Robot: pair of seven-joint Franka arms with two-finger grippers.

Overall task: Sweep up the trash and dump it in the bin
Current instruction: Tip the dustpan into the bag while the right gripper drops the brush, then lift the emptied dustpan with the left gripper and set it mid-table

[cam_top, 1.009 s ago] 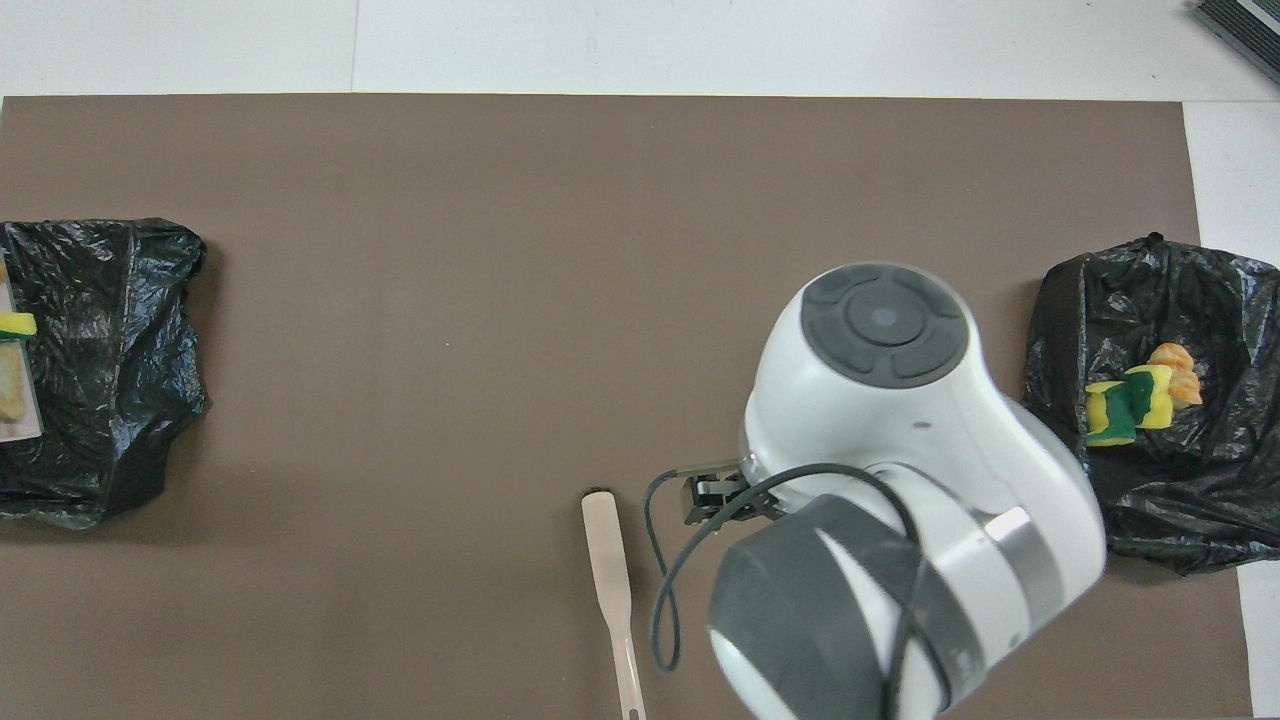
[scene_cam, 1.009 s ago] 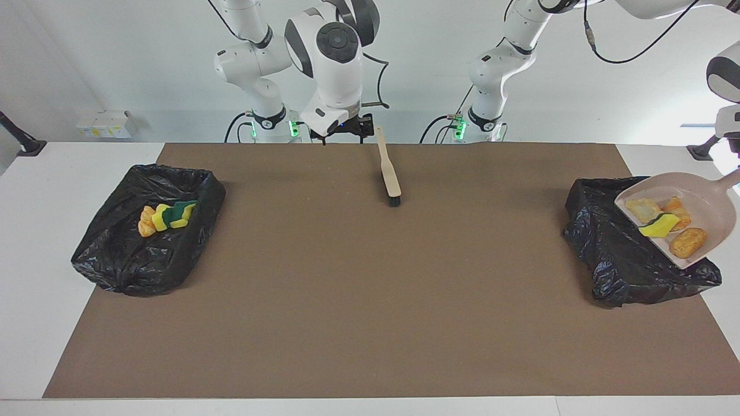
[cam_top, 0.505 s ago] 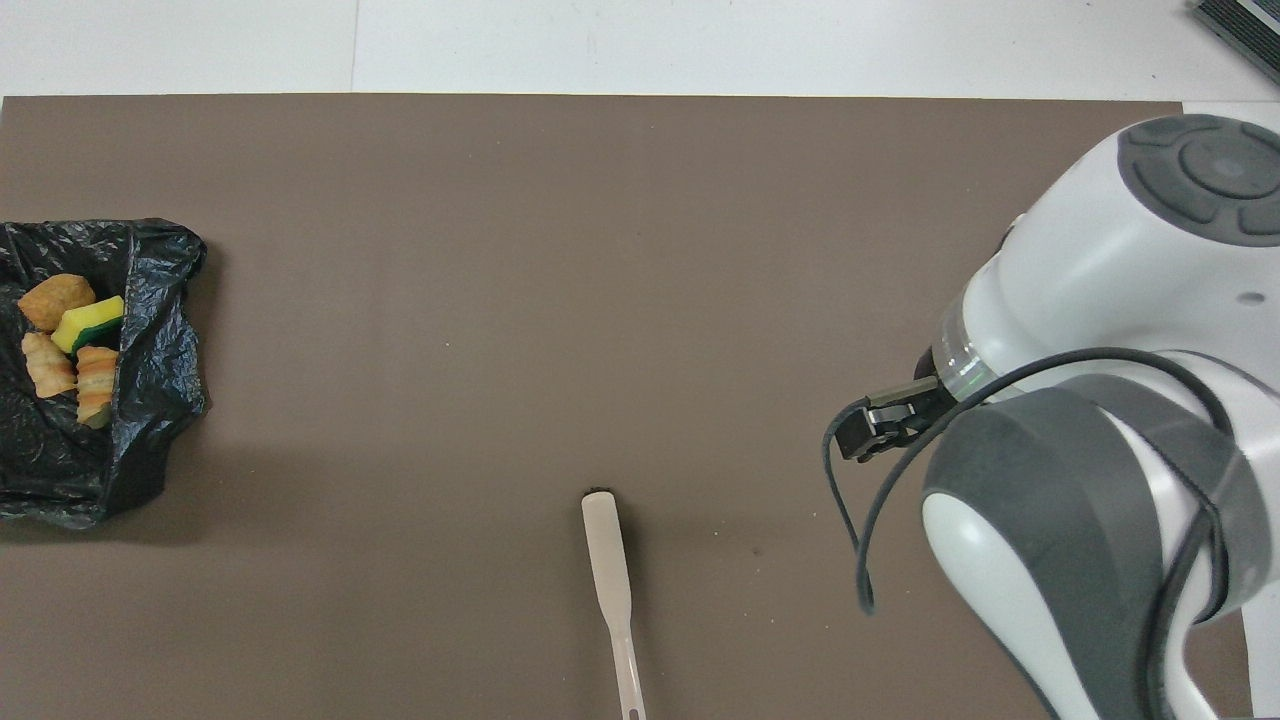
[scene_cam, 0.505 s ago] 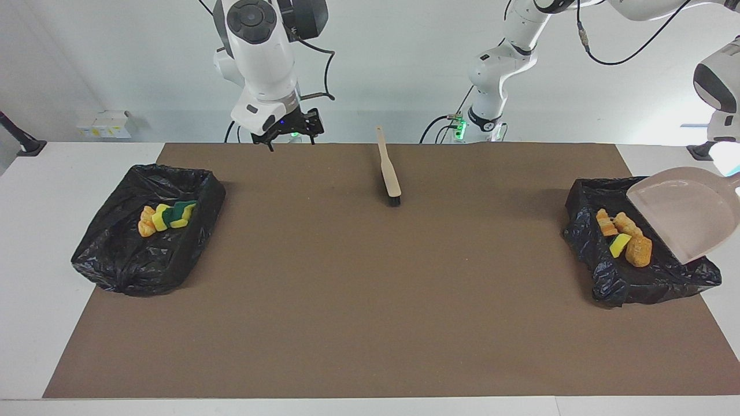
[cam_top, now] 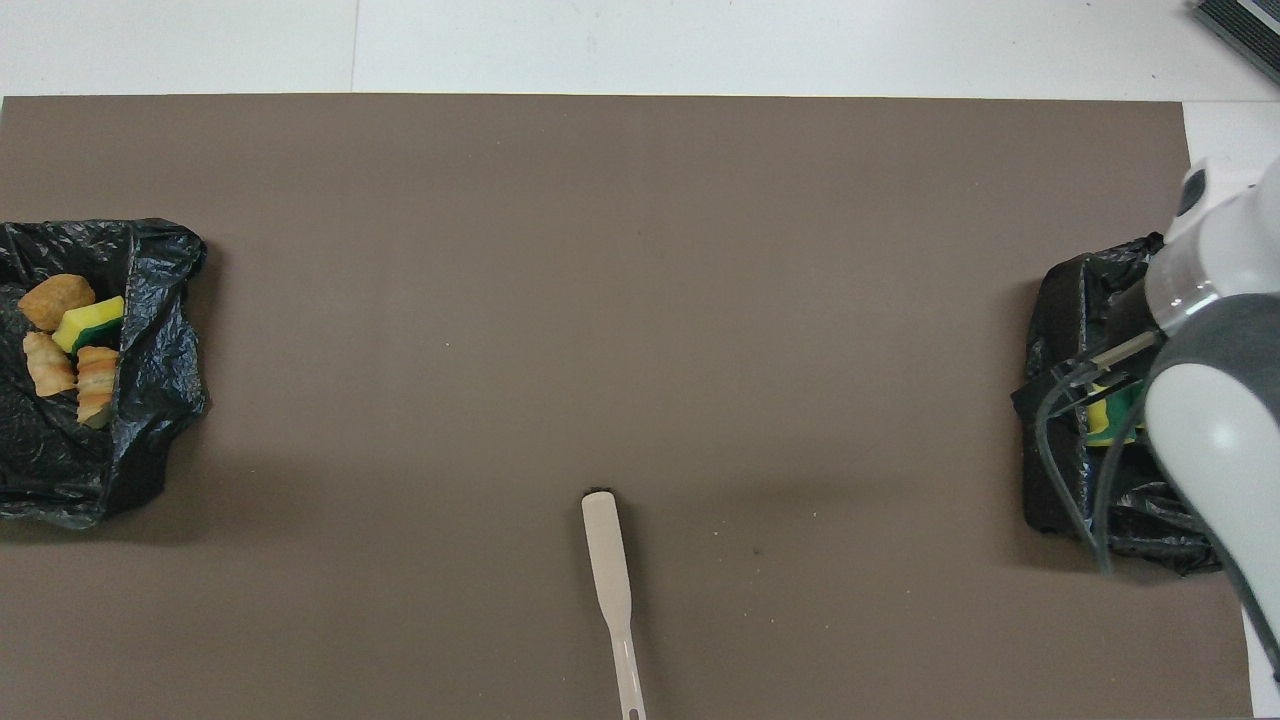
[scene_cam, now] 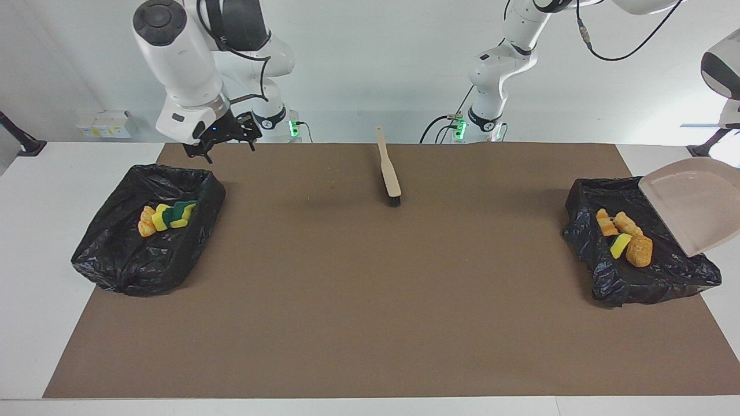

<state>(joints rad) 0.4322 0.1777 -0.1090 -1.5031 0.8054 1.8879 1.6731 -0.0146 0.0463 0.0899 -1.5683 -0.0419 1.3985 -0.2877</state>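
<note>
At the right arm's end of the counter (scene_cam: pixel 34 231), a bin lined with a black bag (scene_cam: pixel 115 254) rests on the brown mat (scene_cam: pixel 370 300). Part of the trash lies in it: an orange-tan piece and yellow, green-backed sponge chunks (scene_cam: pixel 167 216), bunched together.

The right end effector (scene_cam: pixel 222 147) hangs in the air near that bin's inner edge, about midway along it. Its fingers are spread wide and hold nothing.

Midway along the counter, a brush (scene_cam: pixel 390 173) lies flat on the mat, close to the robots. Its bristle end is farther from them than its handle, and nothing touches it.

At the left arm's end stands a second black-lined bin (scene_cam: pixel 665 277). The rest of the trash (scene_cam: pixel 627 242) sits inside: three orange-tan pieces and one yellow sponge chunk, close together.

A beige dustpan (scene_cam: pixel 691 205) hangs tilted over this bin with nothing in it, its handle running out of view toward the left arm (scene_cam: pixel 722 69). The left end effector is outside both views; it is closed, gripping the dustpan.
</note>
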